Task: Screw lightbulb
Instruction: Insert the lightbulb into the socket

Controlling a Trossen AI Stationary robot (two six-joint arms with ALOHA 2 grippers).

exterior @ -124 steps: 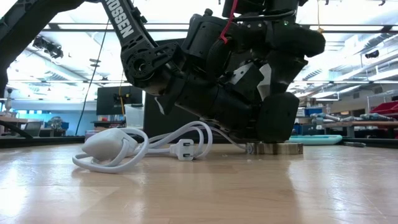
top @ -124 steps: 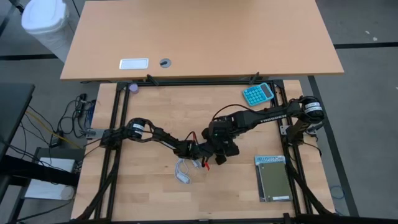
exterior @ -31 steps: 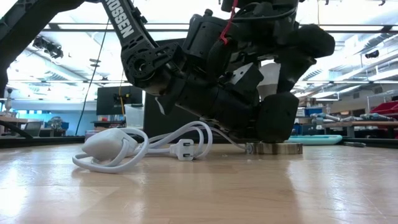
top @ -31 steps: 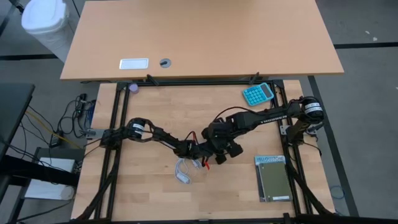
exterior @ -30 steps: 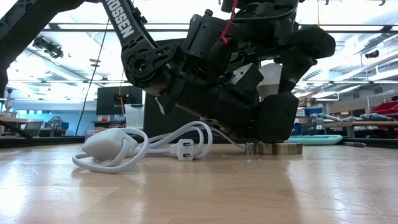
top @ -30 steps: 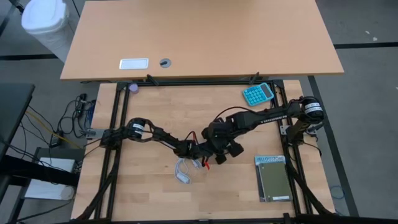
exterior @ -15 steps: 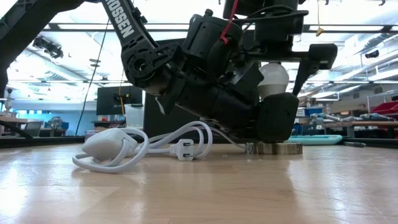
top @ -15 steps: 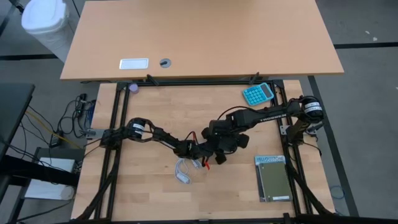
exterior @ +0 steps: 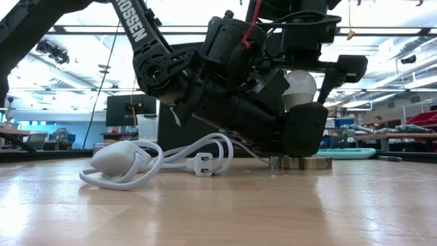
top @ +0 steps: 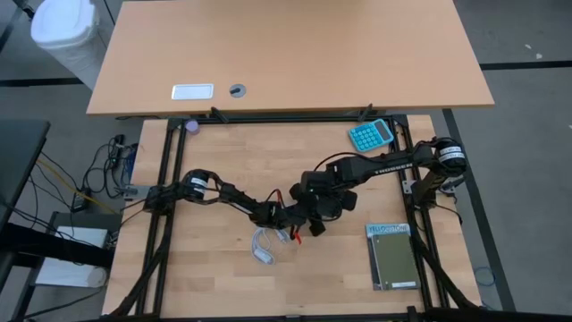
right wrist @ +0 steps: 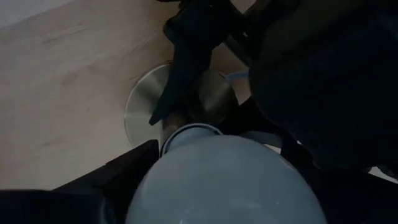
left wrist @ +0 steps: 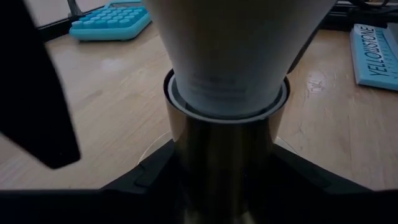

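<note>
Pale wooden planks form the desk (top: pixel 223 277) where both arms meet near its middle. At the centre of the work, the left gripper (top: pixel 293 217) has its fingers closed narrowly around the metal socket stem (left wrist: pixel 227 168), which rises from the round grey socket disc (exterior: pixel 301 162) lying flat on the desk. The lightbulb (exterior: pixel 299 87) stands upright in that socket, its neck seated in the socket's rim, as the left wrist view shows from close by; in the low view its white dome shows above the left arm's dark wrist. The right gripper (top: pixel 332 203) hangs directly over the bulb with its fingers (exterior: pixel 345 69) spread wide on either side of the dome, and the low view shows a gap between them and the glass. The right wrist view looks down on the bulb's rounded top with the disc beneath it.

Just beside the grippers, toward the desk's front, a coiled white cable (exterior: pixel 153 161) with its plug (exterior: pixel 202 164) lies on the planks. Farther out, a teal calculator (top: pixel 370 135) sits by the far right edge, and a green notebook (top: pixel 392 256) marked YELLOWSTONE lies near the front right. Beyond the frame stands a second, larger desk (top: pixel 357 63) bearing a small white plate (top: pixel 192 91).
</note>
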